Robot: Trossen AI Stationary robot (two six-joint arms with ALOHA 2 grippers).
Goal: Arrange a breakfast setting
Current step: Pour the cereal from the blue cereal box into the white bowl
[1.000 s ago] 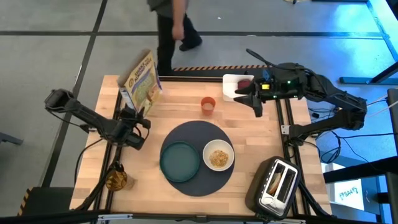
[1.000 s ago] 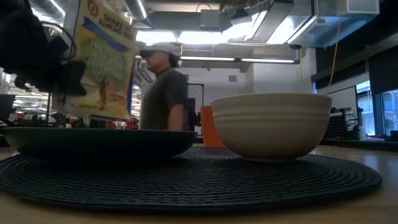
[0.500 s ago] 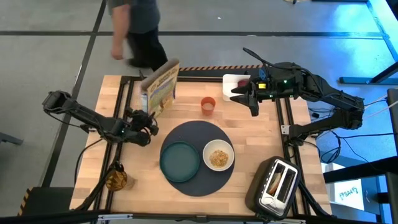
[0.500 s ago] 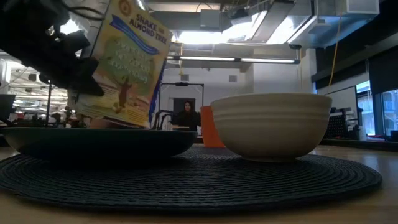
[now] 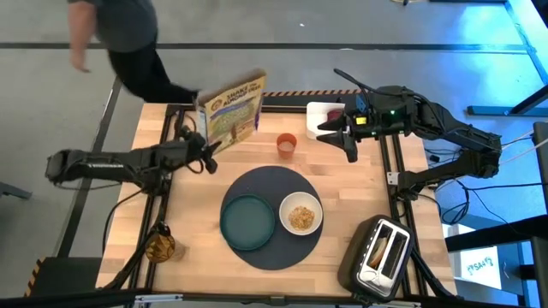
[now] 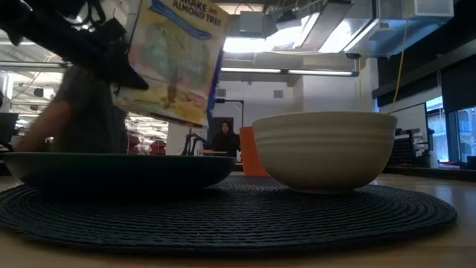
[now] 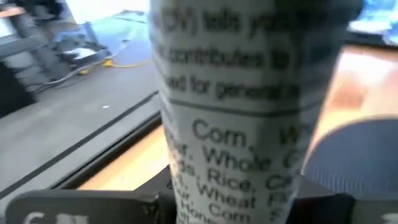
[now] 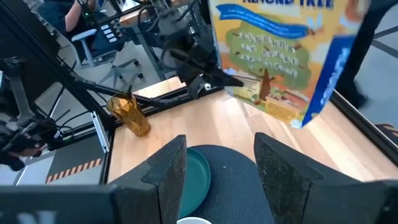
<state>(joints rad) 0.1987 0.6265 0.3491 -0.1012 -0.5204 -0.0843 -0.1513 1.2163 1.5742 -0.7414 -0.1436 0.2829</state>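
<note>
On the wooden table (image 5: 171, 227), the large round dark-grey mat (image 5: 267, 175) is serving as the landmark. A teal plate (image 5: 247, 218) is sitting on the mat's left half and a white bowl (image 5: 300, 213) holding cereal (image 5: 301, 217) on its right half, so the eating places are apparently already laid. Beyond the mat, toward the table's far edge, a small orange cup (image 5: 286, 144) is standing alone, likely not yet brought into the setting. Beyond the mat's left side, the left gripper (image 5: 204, 154) is gripping a cereal box (image 5: 232, 111) by its lower edge, jaws clamped on the cardboard, holding it tilted and clear of the table; with cereal already in the bowl, it is probably being carried away. Beyond the mat's right side, the right gripper (image 5: 330, 129) is hovering with jaws partly open and holding nothing, beside a white tray (image 5: 318, 112), perhaps ready to fetch the next item. Nearer than the mat, a toaster (image 5: 378, 252) is sitting to the right and an amber glass (image 5: 160, 246) to the left. A person (image 5: 120, 38) is walking past the far edge.
</note>
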